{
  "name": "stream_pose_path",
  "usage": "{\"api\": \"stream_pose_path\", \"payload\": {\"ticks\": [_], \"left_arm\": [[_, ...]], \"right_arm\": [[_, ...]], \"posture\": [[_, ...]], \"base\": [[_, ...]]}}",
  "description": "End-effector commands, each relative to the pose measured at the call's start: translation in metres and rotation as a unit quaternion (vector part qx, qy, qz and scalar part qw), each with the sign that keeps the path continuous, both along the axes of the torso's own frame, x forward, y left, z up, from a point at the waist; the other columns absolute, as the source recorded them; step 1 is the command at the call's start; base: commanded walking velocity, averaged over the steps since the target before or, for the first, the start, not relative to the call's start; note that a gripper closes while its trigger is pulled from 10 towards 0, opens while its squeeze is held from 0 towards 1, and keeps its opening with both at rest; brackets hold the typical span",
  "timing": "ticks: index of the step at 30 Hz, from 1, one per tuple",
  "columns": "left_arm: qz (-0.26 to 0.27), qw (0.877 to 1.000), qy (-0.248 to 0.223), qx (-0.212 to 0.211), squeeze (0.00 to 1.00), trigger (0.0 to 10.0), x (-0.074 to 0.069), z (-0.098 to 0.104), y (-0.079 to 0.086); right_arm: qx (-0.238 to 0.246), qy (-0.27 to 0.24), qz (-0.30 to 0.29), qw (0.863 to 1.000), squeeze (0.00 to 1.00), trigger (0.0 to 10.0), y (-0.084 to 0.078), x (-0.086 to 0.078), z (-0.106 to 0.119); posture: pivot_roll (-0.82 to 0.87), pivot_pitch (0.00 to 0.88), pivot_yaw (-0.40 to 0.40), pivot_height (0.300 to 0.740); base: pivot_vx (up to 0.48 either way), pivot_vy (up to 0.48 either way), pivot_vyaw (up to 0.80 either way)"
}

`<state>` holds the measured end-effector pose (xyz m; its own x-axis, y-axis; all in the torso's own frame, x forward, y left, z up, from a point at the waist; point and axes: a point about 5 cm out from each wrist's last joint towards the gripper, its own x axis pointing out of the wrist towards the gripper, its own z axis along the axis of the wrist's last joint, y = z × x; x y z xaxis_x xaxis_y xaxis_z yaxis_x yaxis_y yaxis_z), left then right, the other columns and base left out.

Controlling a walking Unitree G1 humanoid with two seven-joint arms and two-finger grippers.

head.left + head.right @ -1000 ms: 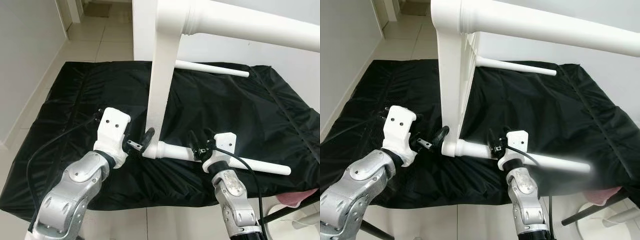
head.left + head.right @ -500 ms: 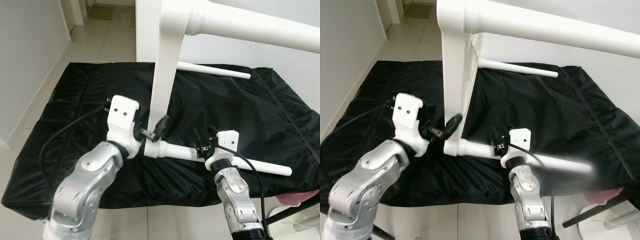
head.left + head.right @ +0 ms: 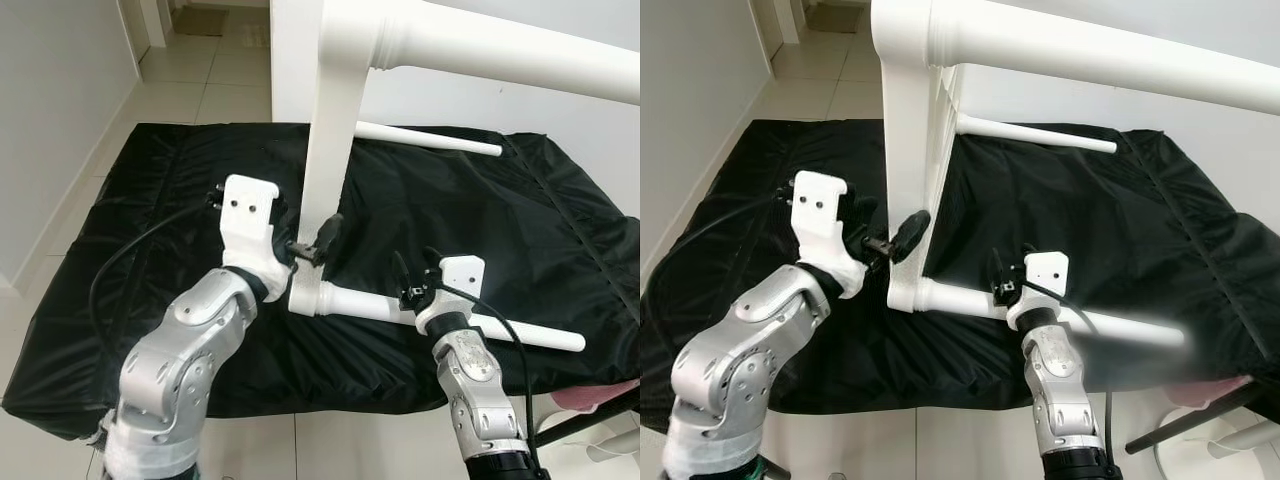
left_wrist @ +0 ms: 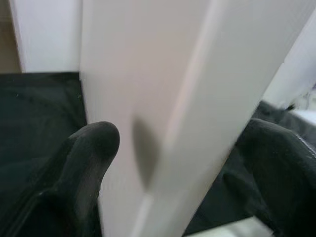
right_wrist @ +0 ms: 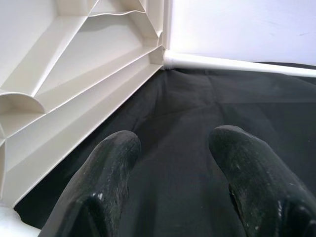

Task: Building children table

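A black sheet [image 3: 480, 230] covered a raised work surface, and on it the white children's table [image 3: 330, 150] stood on its edge, its lowest leg [image 3: 400, 310] lying flat along the cloth. The left gripper [image 3: 315, 243] straddled the table's upright edge, fingers spread to either side and not clearly clamped. The right gripper [image 3: 412, 283] hovered just above the lying leg, fingers apart and holding nothing. Braced so loosely, the table could tip or twist if the leg were pushed.

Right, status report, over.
Left gripper open, straddling upright table edge. Right gripper open over lower leg. Black cloth underneath, nothing blocking.
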<state>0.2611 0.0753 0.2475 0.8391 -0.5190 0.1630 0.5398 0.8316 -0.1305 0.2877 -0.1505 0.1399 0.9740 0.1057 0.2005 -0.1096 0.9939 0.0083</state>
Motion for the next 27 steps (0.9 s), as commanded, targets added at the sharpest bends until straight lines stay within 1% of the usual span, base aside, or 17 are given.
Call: {"api": "stream_pose_path", "payload": {"ticks": [1, 4, 7, 8, 9, 11, 15, 17, 21, 23, 24, 27], "left_arm": [[0.018, 1.000, 0.005, 0.000, 0.00, 10.0, 0.002, 0.000, 0.001], [0.015, 1.000, 0.010, -0.007, 0.00, 10.0, 0.002, 0.001, -0.005], [0.015, 1.000, 0.011, -0.008, 0.00, 10.0, 0.003, 0.002, -0.006], [0.011, 1.000, 0.009, -0.009, 0.00, 10.0, 0.004, 0.005, -0.013], [0.011, 1.000, 0.009, -0.009, 0.00, 10.0, 0.004, 0.005, -0.013], [0.011, 1.000, 0.007, -0.009, 0.00, 10.0, 0.006, 0.008, -0.019], [0.012, 1.000, 0.006, -0.009, 0.00, 10.0, 0.006, 0.009, -0.020], [0.030, 0.999, 0.016, -0.018, 0.00, 10.0, 0.011, 0.008, -0.021], [0.046, 0.999, 0.018, -0.018, 0.00, 10.0, 0.014, 0.009, -0.027], [0.062, 0.998, 0.007, -0.003, 0.00, 10.0, 0.018, 0.012, -0.027], [0.062, 0.998, 0.007, -0.003, 0.00, 10.0, 0.018, 0.012, -0.027], [0.096, 0.995, -0.008, 0.024, 0.00, 10.0, 0.024, 0.015, -0.025]], "right_arm": [[-0.001, 0.004, -0.004, 1.000, 0.00, 10.0, -0.002, 0.000, -0.002], [0.000, 0.005, -0.008, 1.000, 0.00, 10.0, -0.002, 0.001, -0.003], [0.000, 0.005, -0.009, 1.000, 0.00, 10.0, -0.002, 0.001, -0.003], [0.002, 0.001, -0.016, 1.000, 0.00, 10.0, -0.004, 0.002, -0.002], [0.002, 0.001, -0.016, 1.000, 0.00, 10.0, -0.004, 0.002, -0.002], [0.002, -0.004, -0.030, 1.000, 0.00, 10.0, -0.007, 0.003, 0.000], [0.002, -0.005, -0.033, 0.999, 0.00, 10.0, -0.008, 0.004, 0.000], [0.006, -0.010, -0.043, 0.999, 0.00, 10.0, -0.010, 0.006, 0.003], [0.008, -0.014, -0.054, 0.998, 0.00, 10.0, -0.013, 0.007, 0.005], [0.007, -0.016, -0.062, 0.998, 0.00, 10.0, -0.017, 0.008, 0.006], [0.007, -0.016, -0.062, 0.998, 0.00, 10.0, -0.017, 0.008, 0.006], [0.006, -0.017, -0.070, 0.997, 0.00, 10.0, -0.021, 0.009, 0.006]], "posture": [[0.04, 0.059, -0.025, 0.740], [0.04, 0.061, -0.019, 0.740], [0.04, 0.060, -0.018, 0.740], [0.04, 0.059, -0.014, 0.740], [0.04, 0.059, -0.014, 0.740], [0.04, 0.057, -0.011, 0.740], [0.04, 0.057, -0.011, 0.740], [0.03, 0.055, 0.008, 0.740], [0.03, 0.056, 0.011, 0.740], [0.03, 0.058, 0.016, 0.740], [0.03, 0.058, 0.016, 0.740], [0.03, 0.058, 0.016, 0.740]], "base": [[0.000, 0.000, 0.00], [0.000, 0.000, 0.00], [0.000, 0.000, 0.00], [0.000, 0.000, 0.00], [0.000, 0.000, 0.00], [0.000, 0.000, 0.00], [0.000, 0.000, 0.00], [0.000, 0.000, 0.00], [0.000, 0.000, 0.00], [0.000, 0.000, 0.00], [0.000, 0.000, 0.00], [0.000, 0.000, 0.00]]}}
